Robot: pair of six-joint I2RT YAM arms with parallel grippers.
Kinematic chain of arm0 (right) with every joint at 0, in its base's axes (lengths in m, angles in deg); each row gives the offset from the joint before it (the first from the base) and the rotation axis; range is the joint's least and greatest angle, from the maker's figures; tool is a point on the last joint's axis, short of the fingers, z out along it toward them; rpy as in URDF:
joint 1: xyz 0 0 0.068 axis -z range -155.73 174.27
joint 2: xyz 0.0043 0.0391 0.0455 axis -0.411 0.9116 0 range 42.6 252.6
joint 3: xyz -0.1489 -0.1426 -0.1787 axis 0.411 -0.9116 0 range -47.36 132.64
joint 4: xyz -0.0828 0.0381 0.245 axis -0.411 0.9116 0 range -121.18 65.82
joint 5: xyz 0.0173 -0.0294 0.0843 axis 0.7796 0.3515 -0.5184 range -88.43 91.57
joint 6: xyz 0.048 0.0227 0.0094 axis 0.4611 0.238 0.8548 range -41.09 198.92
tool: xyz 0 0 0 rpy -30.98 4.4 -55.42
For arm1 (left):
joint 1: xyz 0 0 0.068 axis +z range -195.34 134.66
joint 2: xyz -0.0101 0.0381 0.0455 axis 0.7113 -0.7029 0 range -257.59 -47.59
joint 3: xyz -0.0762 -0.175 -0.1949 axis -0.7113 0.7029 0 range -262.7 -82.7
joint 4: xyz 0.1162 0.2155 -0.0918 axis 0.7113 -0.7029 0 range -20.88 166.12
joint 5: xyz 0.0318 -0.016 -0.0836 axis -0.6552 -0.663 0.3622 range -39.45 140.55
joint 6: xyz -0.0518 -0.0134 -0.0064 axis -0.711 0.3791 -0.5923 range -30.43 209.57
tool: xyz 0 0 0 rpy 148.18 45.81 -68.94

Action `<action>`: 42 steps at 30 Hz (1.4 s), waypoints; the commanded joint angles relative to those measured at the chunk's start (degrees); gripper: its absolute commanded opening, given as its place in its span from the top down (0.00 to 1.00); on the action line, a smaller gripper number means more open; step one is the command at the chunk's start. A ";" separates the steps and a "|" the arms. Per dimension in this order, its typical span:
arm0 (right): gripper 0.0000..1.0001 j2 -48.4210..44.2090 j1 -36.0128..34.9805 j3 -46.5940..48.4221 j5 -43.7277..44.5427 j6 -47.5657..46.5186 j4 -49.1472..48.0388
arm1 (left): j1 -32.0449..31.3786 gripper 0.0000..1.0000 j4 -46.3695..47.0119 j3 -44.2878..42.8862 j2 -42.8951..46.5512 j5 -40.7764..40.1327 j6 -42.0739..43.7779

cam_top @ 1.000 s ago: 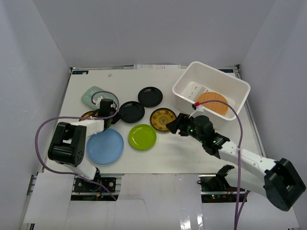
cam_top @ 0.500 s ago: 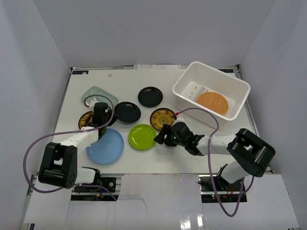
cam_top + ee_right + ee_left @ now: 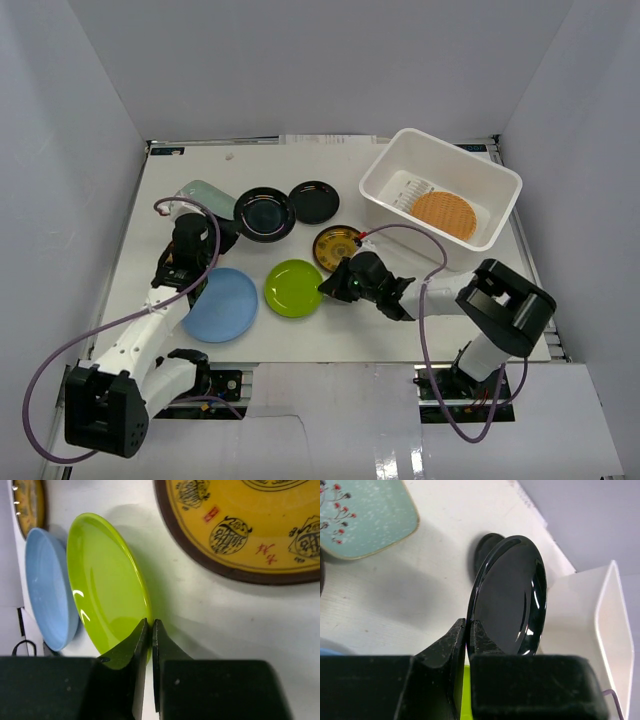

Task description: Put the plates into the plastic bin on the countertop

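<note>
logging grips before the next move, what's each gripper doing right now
Left gripper: closed on the rim of the black plate.
Right gripper: closed on the rim of the green plate.

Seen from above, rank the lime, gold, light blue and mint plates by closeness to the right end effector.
1. Lime green plate, held by the right end effector.
2. Gold-patterned plate, just behind.
3. Light blue plate, leftward.
4. Mint-green plate, back left.

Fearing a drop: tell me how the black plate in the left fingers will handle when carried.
The black plate looks glossy, with bright highlights, so it may slip from the thin rim pinch of the left fingers. It holds its shape gripped by one edge, so it is probably stiff. Pinched only at the rim, it may tilt in transit.
</note>
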 commanded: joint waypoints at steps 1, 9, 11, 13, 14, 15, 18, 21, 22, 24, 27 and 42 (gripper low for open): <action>0.92 -9.54 -0.49 -0.52 1.99 -2.10 -1.00 | 0.32 1.00 -1.03 -5.86 3.97 4.43 0.64; 0.92 -32.95 12.32 9.21 8.15 -16.61 16.93 | 0.06 1.00 -0.41 -13.96 5.91 16.48 -1.20; 0.92 -35.95 19.97 12.20 7.62 -20.90 21.41 | -0.03 1.00 0.29 -16.33 5.03 20.17 -2.16; 0.92 -35.87 28.14 17.22 6.66 -24.60 25.45 | -0.47 1.00 0.64 -17.65 4.15 22.27 -3.13; 0.92 -35.52 31.04 18.45 6.13 -25.66 25.99 | -0.73 1.00 0.64 -18.79 3.71 22.90 -3.40; 0.92 -33.95 36.63 20.64 5.51 -26.37 26.61 | -1.87 1.00 2.64 -19.32 3.18 23.42 -3.57; 0.92 -28.43 46.51 23.99 2.53 -28.66 29.15 | -6.16 1.00 3.72 -21.78 0.46 22.82 -3.14; 0.92 -22.36 51.35 27.24 1.20 -30.76 30.48 | -10.56 1.00 4.33 -25.11 -3.75 21.41 -2.17; 0.92 -20.76 51.80 28.82 1.11 -31.21 32.65 | -11.53 1.00 4.42 -26.09 -4.89 20.80 -1.82; 0.92 -17.17 51.90 29.62 0.85 -32.70 34.43 | -14.25 1.00 4.51 -29.41 -8.66 20.09 -0.60; 0.92 -15.13 53.90 28.57 2.86 -33.23 34.44 | -17.51 1.00 4.42 -33.98 -13.93 18.25 1.34; 0.24 -21.17 56.20 22.15 -0.64 -30.78 33.82 | -28.15 1.00 2.40 -56.84 -42.86 9.55 5.21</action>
